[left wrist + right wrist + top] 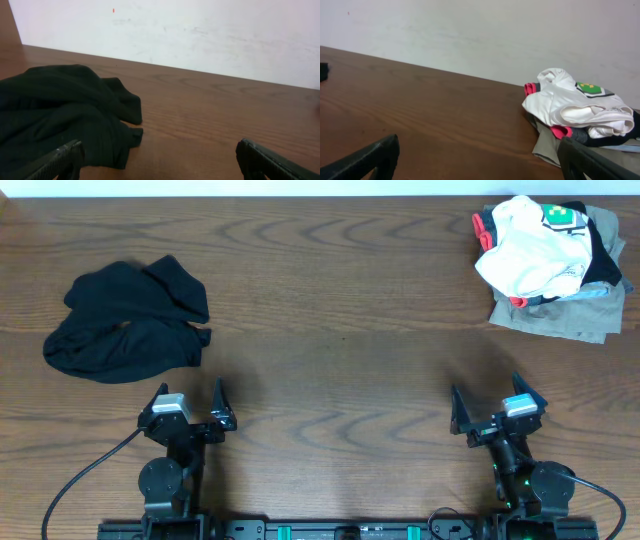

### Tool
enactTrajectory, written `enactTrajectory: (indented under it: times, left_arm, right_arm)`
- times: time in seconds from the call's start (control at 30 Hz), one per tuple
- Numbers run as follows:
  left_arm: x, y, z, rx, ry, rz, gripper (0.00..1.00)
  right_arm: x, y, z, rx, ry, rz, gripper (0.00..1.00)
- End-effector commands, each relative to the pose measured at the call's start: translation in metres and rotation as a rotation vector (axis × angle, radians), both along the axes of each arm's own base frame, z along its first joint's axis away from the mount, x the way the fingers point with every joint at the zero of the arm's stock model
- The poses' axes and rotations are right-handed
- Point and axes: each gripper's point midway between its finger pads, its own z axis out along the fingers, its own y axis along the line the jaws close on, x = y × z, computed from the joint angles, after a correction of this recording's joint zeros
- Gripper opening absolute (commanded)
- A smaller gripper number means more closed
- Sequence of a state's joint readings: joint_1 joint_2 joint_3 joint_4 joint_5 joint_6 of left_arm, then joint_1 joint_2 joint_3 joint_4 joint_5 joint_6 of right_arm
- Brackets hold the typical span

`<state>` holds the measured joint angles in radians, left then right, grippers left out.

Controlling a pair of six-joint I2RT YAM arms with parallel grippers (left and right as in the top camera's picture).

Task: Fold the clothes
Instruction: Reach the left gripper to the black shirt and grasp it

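The black garment (125,320) lies crumpled on the surface (340,330), its sleeves lost in folds. The left gripper (189,392) and right gripper (486,390) have jaws spread, empty.

Soft even light, faint shadows

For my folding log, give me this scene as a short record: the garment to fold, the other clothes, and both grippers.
garment to fold: black garment, crumpled in a heap, far left of the table
other clothes: white garment with a green patch, lying on a khaki-grey garment, far right corner
left gripper: open, empty, apart from the black garment
right gripper: open, empty, apart from the pile
folding: not yet begun
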<state>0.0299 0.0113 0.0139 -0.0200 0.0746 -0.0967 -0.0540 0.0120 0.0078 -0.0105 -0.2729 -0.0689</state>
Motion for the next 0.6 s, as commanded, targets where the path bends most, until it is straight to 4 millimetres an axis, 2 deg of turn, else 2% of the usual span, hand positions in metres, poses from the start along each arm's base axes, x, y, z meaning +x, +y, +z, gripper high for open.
enactTrajectory:
  times: [0.0, 0.33, 0.57]
  left_arm:
    - [-0.001, -0.002, -0.014, 0.007, 0.051, -0.013, 0.98]
    - [0.003, 0.003, -0.005, 0.010, 0.119, 0.013, 0.98]
    - [0.024, 0.003, 0.021, 0.040, 0.219, 0.005, 0.98]
  right_arm:
    - [0.000, 0.000, 0.000, 0.011, -0.002, 0.001, 0.99]
    - [0.001, 0.000, 0.013, 0.010, -0.036, 0.001, 0.99]
    - [0.008, -0.001, 0.034, 0.012, -0.006, 0.002, 0.99]
